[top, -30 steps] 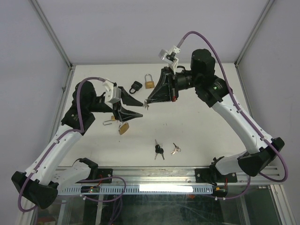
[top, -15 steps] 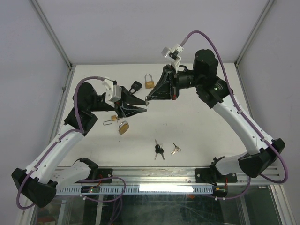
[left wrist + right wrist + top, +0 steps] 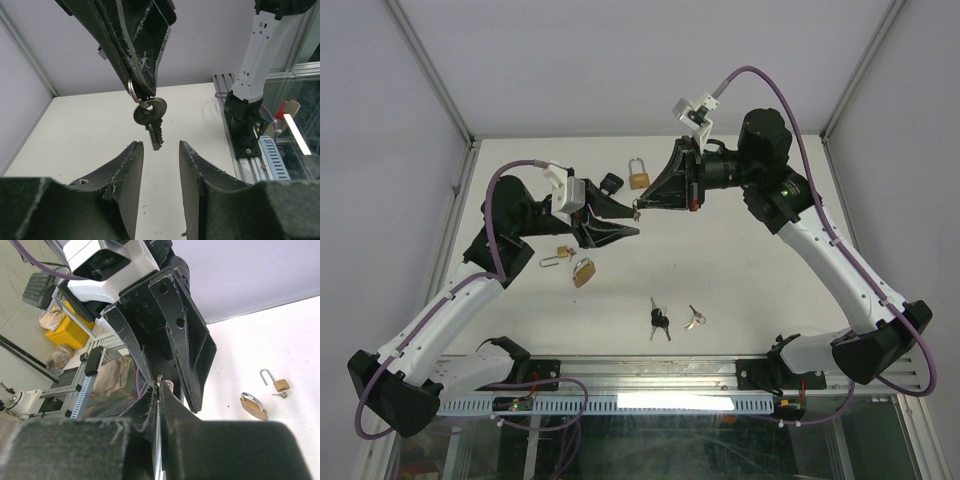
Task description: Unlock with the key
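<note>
A silver key (image 3: 150, 114) on a small ring hangs blade down from my right gripper (image 3: 641, 204), which is shut on its ring end. My left gripper (image 3: 159, 146) faces it from just below, open. The blade's tip sits level with the left fingertips (image 3: 134, 148), in the gap and touching neither. In the right wrist view my right gripper (image 3: 159, 388) is pinched shut, with the left fingers (image 3: 186, 342) right in front of it. A brass padlock (image 3: 584, 271) lies on the table under the left arm, beside a smaller one with its shackle open (image 3: 559, 256).
Another brass padlock (image 3: 638, 176) and a black object (image 3: 610, 183) lie near the back of the white table (image 3: 740, 270). Two loose key bunches (image 3: 659, 320) (image 3: 695, 318) lie near the front. Both arms meet above the table's middle-left.
My left gripper rose and moved right to meet the right gripper, and its jaws narrowed. The right gripper shifted slightly sideways with the key.
</note>
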Robot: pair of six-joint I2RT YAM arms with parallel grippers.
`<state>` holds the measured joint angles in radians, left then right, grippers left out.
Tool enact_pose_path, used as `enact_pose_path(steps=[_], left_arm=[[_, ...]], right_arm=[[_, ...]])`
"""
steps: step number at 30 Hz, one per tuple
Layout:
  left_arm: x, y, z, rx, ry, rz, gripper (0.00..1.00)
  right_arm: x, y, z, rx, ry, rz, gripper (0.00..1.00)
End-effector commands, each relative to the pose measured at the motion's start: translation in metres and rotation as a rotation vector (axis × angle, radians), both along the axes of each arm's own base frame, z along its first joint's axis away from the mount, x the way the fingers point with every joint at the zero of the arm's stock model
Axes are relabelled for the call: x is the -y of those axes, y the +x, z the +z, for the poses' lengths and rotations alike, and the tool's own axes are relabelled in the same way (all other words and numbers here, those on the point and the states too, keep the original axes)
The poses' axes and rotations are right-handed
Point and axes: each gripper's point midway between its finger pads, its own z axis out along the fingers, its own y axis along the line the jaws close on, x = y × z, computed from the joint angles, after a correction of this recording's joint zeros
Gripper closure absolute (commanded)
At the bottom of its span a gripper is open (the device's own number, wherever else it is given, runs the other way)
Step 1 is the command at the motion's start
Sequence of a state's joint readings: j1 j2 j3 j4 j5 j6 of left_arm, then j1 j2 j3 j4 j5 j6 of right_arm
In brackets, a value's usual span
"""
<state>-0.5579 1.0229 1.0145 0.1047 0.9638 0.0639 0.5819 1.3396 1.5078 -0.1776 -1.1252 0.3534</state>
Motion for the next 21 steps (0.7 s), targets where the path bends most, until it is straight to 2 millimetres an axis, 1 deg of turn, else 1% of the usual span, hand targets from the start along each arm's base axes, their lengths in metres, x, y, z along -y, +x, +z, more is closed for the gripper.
enact_pose_path(steps=[1,2,3,5,8,9,13,18,21], left_arm=[[0.001,0.007,0.02,0.029,-0.067,0.057,0.64],[0.001,0.008,0.022,0.027,-0.075,0.063,0.65],[0.001,0.009,0.023,0.027,-0.081,0.064,0.7],[0.002,0.005,0.026,0.029,-0.09,0.045,0.84],[0.001,0.006,0.025,0.026,-0.085,0.049,0.98],[0.0,0.005,0.024,0.028,-0.079,0.051,1.0],[-0.002,0.003,0.018,0.021,-0.045,0.059,1.0],[-0.004,0.003,-0.002,-0.038,0.047,0.061,1.0],[-0.004,0.006,-0.007,-0.096,0.067,0.078,1.0]], right_arm=[[0.007,-0.007,0.025,0.069,0.061,-0.02,1.0],[0.007,-0.007,0.025,0.068,0.062,-0.019,1.0],[0.006,-0.006,0.025,0.066,0.062,-0.021,1.0],[0.006,-0.006,0.025,0.066,0.064,-0.023,1.0],[0.008,-0.003,0.023,0.064,0.061,-0.033,1.0],[0.009,-0.003,0.021,0.06,0.058,-0.035,1.0],[0.016,0.003,0.014,0.044,0.043,-0.055,1.0],[0.024,0.014,-0.011,-0.005,-0.041,-0.091,1.0],[0.024,0.014,-0.014,-0.013,-0.048,-0.09,1.0]])
